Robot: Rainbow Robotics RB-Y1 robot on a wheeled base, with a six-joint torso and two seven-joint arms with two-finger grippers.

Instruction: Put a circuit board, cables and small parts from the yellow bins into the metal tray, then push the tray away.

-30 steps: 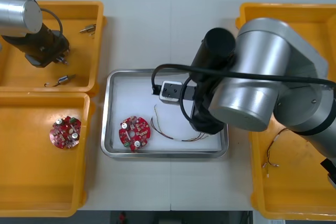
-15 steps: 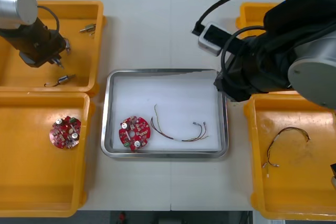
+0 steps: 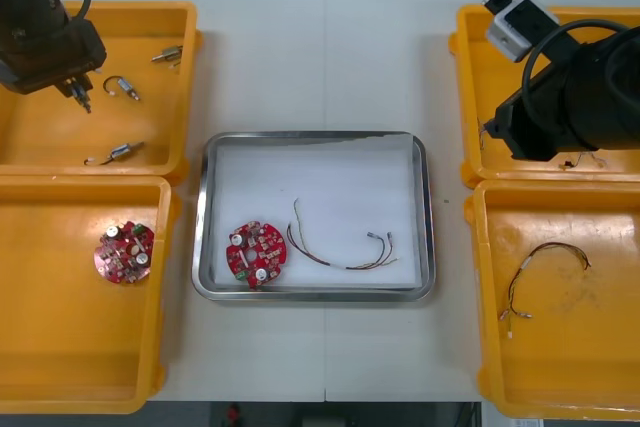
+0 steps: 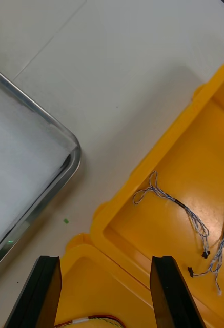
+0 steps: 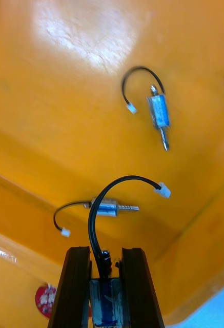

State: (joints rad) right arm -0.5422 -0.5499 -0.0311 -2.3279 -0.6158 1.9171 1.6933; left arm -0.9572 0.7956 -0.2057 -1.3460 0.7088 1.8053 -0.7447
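Right tool (image 4: 105, 262) has left the metal tray (image 3: 315, 135) and hangs open above twisted cables (image 4: 186, 210); left tool (image 5: 105, 251) (closed on a small metal part (image 5: 105, 300) over its yellow bin (image 5: 50, 154)) should rise clear before crossing.

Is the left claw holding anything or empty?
Holding. The left gripper, over a yellow bin, is shut on a small metal part between its fingers. The right gripper stands open over the right bins.

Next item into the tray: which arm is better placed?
Left. The left hand is shut on a small part over the far left bin; the right hand is open and empty over the right bins.
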